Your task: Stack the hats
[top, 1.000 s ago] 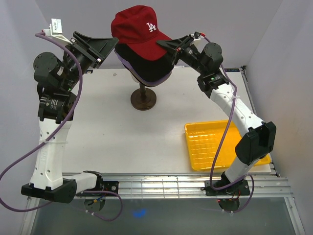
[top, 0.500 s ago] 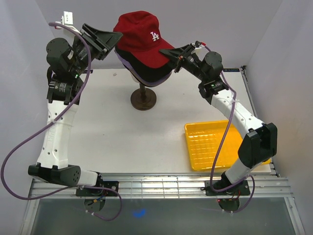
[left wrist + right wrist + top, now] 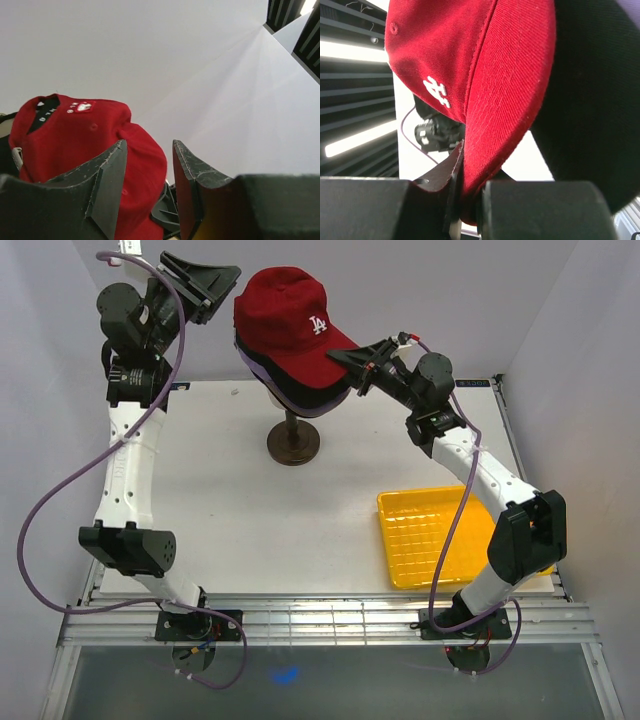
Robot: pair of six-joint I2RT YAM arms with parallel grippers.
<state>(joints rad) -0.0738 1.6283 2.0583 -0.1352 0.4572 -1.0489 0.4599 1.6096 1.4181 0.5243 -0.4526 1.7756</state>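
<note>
The red LA cap (image 3: 290, 325) sits on top of a stack of caps on the mannequin stand (image 3: 293, 443). A black cap (image 3: 300, 390) and a lavender edge (image 3: 262, 373) show under it; the other caps are hidden. My right gripper (image 3: 352, 352) is shut on the red cap's brim (image 3: 510, 100), with a black cap (image 3: 592, 100) beside it. My left gripper (image 3: 225, 282) is open and empty, raised just left of the red cap's back (image 3: 85, 145), not touching it.
A yellow grid-bottomed tray (image 3: 440, 537) lies at the right front of the white table (image 3: 250, 530). White walls close in on the left, back and right. The stand's dark round base sits at the table's back middle.
My left arm has reached forward and straightened, and its open gripper has come off the back of the red cap. The red cap has settled lower on the stack. My right gripper still holds the brim.
</note>
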